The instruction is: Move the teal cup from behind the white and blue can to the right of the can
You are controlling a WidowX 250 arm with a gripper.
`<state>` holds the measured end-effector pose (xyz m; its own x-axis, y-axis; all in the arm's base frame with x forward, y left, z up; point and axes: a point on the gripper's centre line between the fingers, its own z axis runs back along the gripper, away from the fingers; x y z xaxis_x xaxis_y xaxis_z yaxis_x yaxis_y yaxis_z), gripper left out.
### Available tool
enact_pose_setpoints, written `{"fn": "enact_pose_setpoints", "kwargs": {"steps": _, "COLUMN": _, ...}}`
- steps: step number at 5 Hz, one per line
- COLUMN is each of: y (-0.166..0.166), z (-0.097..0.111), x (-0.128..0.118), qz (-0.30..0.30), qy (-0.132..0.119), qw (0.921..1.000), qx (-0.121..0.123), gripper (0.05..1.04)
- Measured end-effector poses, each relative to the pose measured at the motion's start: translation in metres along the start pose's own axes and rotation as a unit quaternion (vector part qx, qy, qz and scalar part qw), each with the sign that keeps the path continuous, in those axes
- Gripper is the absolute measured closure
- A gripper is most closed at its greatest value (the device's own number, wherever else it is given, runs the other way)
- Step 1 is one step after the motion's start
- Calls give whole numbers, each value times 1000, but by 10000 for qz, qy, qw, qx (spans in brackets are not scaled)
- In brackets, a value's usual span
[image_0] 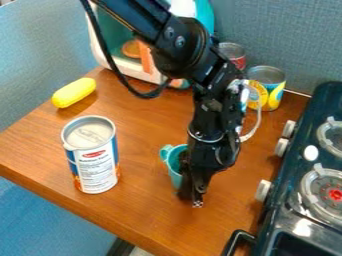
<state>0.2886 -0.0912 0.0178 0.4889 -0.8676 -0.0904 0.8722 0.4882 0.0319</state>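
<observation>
Camera view: teal cup (pixel 172 169) just beside gripper (pixel 191 194); can't tell if clenched, released or grasping it. Cup prob. light, stiff, a bit slick; best hold approx. at rim nearest gripper.

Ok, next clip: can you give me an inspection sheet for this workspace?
Surface: brown wooden table, with a stove along its right side.
Thing at the gripper: teal cup, partly hidden; whether it is held cannot be told.
Clutter: large upright can at left, yellow toy behind it, two cans (one, the other) at the back.
Gripper: black, pointing down, right beside the cup.
Cables: black cable looping below the arm; white one beside the wrist.
Surroundings: white and teal toy appliance at the back, grey panel behind.
</observation>
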Motion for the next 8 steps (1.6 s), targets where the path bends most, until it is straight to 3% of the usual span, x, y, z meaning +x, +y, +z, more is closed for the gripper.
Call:
{"fn": "enact_pose_setpoints", "kwargs": {"steps": 1, "y": 5, "z": 20, "x": -9, "qz": 221, "qy": -293, "qw": 9991, "qx": -193, "gripper": 390}}
{"fn": "enact_pose_setpoints", "kwargs": {"steps": 2, "y": 24, "z": 62, "x": -30, "qz": 763, "qy": -922, "qw": 9926, "qx": -223, "gripper": 116}}
{"fn": "enact_pose_setpoints", "kwargs": {"steps": 3, "y": 33, "z": 86, "x": -34, "qz": 912, "qy": -1101, "qw": 9897, "qx": -78, "gripper": 77}}
{"fn": "enact_pose_setpoints", "kwargs": {"steps": 4, "y": 61, "z": 99, "x": -47, "qz": 1743, "qy": -886, "qw": 9805, "qx": 185, "gripper": 81}}
{"fn": "enact_pose_setpoints", "kwargs": {"steps": 5, "y": 115, "z": 94, "x": -68, "qz": 2971, "qy": -520, "qw": 9534, "qx": -65, "gripper": 82}}
{"fn": "enact_pose_setpoints", "kwargs": {"steps": 6, "y": 167, "z": 101, "x": -101, "qz": 4091, "qy": -468, "qw": 9111, "qx": -181, "gripper": 82}}
{"fn": "enact_pose_setpoints", "kwargs": {"steps": 7, "y": 199, "z": 90, "x": -141, "qz": 4891, "qy": -304, "qw": 8711, "qx": -329, "gripper": 82}}
{"fn": "enact_pose_setpoints", "kwargs": {"steps": 8, "y": 209, "z": 80, "x": -169, "qz": 5274, "qy": -106, "qw": 8490, "qx": -307, "gripper": 82}}
